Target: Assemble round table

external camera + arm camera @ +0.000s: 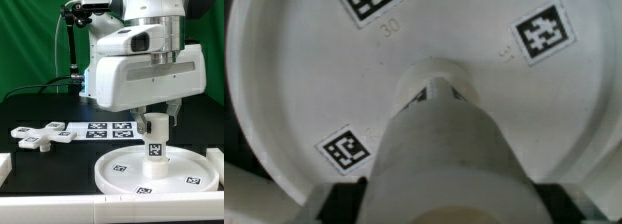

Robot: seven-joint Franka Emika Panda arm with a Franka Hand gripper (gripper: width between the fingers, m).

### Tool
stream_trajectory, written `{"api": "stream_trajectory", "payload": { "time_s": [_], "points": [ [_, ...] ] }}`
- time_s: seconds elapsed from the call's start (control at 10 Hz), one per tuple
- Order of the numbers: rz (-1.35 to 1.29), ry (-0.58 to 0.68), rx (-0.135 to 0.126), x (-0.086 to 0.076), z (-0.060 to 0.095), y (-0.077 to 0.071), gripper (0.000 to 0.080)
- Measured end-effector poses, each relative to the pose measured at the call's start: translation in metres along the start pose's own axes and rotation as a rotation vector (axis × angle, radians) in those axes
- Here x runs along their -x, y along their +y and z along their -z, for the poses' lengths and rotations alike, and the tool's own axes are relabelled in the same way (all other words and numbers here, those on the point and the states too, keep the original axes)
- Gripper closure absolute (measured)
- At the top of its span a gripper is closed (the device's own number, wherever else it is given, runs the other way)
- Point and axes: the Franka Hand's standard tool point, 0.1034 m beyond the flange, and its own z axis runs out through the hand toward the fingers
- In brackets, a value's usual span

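The white round disc (155,171) lies on the black table at the front right of the exterior view, with tags on its face. The short cylindrical leg (155,138) stands upright on the disc's central hub. My gripper (154,118) is above the disc and shut on the leg's upper end. In the wrist view the leg (446,140) runs from between my black fingers (345,205) down to the hub, with the disc (304,90) behind it. The cross-shaped foot (38,134) lies on the table at the exterior view's left, apart from the gripper.
The marker board (103,128) lies flat behind the disc. Plain white bars line the table's front edge (100,212), left corner (4,168) and right side (214,158). A black stand and cable (62,50) rise at the back.
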Motion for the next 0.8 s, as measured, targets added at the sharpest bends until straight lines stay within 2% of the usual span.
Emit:
{"api": "stream_trajectory", "payload": {
  "time_s": [0.2,0.6,0.8],
  "points": [
    [-0.198,0.008,0.005,-0.001,0.000,-0.002,0.0390],
    [-0.446,0.010,0.004,0.001,0.000,0.004,0.0390],
    [-0.657,0.047,-0.007,0.002,0.000,0.009,0.0390]
  ]
}}
